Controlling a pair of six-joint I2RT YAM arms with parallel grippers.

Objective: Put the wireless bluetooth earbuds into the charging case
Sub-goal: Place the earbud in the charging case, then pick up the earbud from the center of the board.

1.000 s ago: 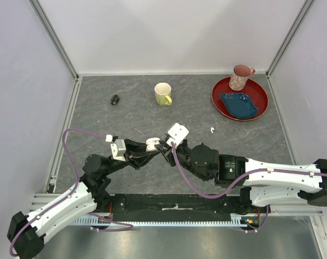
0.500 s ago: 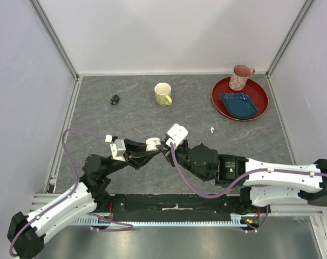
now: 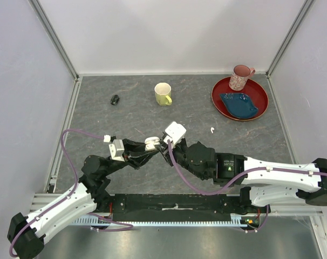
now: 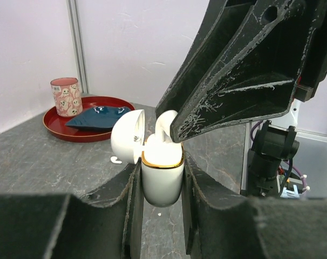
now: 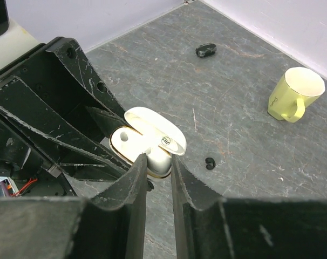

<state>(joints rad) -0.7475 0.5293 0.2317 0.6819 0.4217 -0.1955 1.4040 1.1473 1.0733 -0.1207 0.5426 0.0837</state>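
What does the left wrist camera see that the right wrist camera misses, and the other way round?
Only the left wrist view: the red tray with a blue dish and a pink cup, plus a loose white earbud. Only the right wrist view: the yellow mug in full, a black earbud and a dark object. Both: the open charging case clamped in the left gripper, while the right gripper holds a second white earbud at its opening.

You've got a pale yellow ceramic mug (image 3: 163, 94) back centre; round red tray (image 3: 259, 93) back right w/ pink patterned cup (image 3: 240, 77) & dark blue dish (image 3: 239, 104) on it.
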